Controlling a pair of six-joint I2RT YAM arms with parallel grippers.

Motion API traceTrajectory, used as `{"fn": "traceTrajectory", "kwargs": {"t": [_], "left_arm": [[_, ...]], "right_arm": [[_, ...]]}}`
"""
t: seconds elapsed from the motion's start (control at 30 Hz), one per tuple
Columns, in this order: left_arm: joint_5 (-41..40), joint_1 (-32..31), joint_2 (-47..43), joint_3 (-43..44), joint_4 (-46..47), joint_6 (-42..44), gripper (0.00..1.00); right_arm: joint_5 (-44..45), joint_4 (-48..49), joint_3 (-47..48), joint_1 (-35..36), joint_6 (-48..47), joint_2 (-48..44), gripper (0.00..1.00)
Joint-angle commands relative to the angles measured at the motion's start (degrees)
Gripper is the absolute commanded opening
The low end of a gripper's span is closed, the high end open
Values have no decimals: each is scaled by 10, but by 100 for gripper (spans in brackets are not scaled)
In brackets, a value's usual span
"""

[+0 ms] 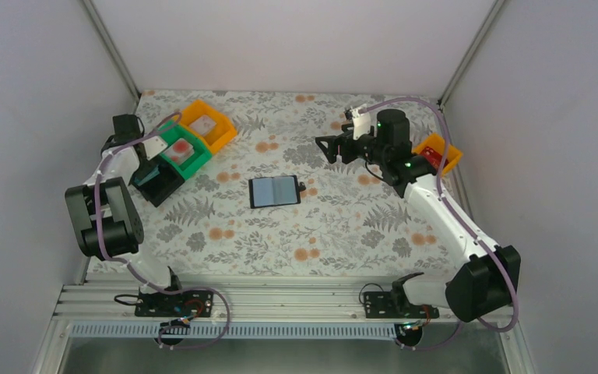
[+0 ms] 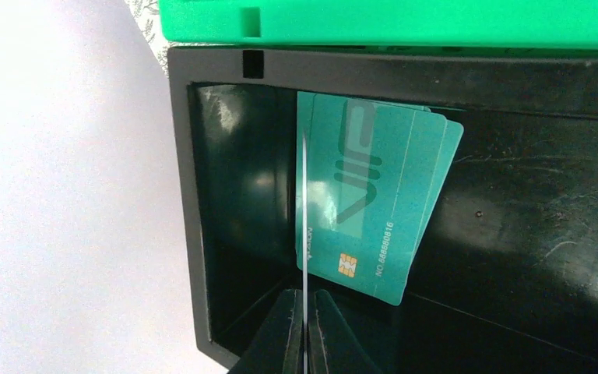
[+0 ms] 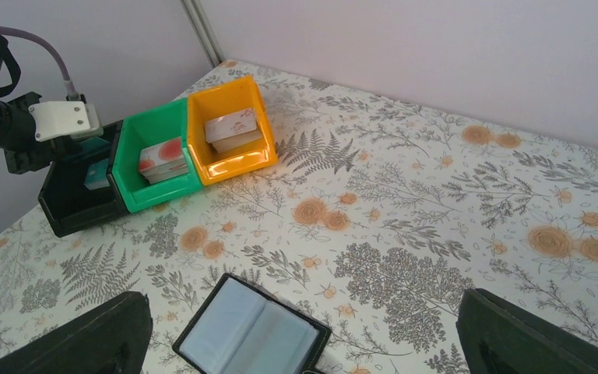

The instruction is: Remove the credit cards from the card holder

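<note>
The left wrist view looks closely into the black bin [image 2: 181,234], which sits against the green bin [image 2: 397,19]. There the left jaws are pressed together on a thin card [image 2: 303,195] seen edge-on, so its face and colour cannot be told. Behind it, teal cards [image 2: 381,187] lie inside the bin. The top one reads "VIP" in large letters and carries a gold chip and a number beginning "NO.6888"; the print along its edge is too small to read. The overhead view alone takes in both arms. It shows the card holder [image 1: 275,191] lying open and flat mid-surface, grey-blue inside up, with its little tab [image 1: 303,187] on the right edge, well apart from either arm. The right jaws stand wide apart beyond the holder, holding nothing. The right wrist view shows their fingers [image 3: 70,339] at its bottom corners and white-and-red stacks in the green bin and the orange bin [image 3: 230,128]. A second orange bin [image 1: 445,152] sits at the right edge. The surface [image 1: 342,226] wears a cloth of grey ferns and orange flowers, between pale walls with metal corner posts.
</note>
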Motion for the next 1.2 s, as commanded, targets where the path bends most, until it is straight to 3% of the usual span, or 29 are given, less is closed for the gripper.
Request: {"fn": "traceTrajectory", "kwargs": {"t": [0.0,0.67,0.93,1.17], "left_arm": [[-10,4,18,-14,36,20,2],[-28,4,84,0,118,24,3],[3,4,61,0,80,32,41],[38,4,29,8,29,40,56]], "right_arm": [[-15,15,2,-8,-7,9,99],[-62,3,11,-12,-15,23,99],[-74,-2,15,-14,-19,31,99],[-89,-7,20,-15,-19,36,99]]}}
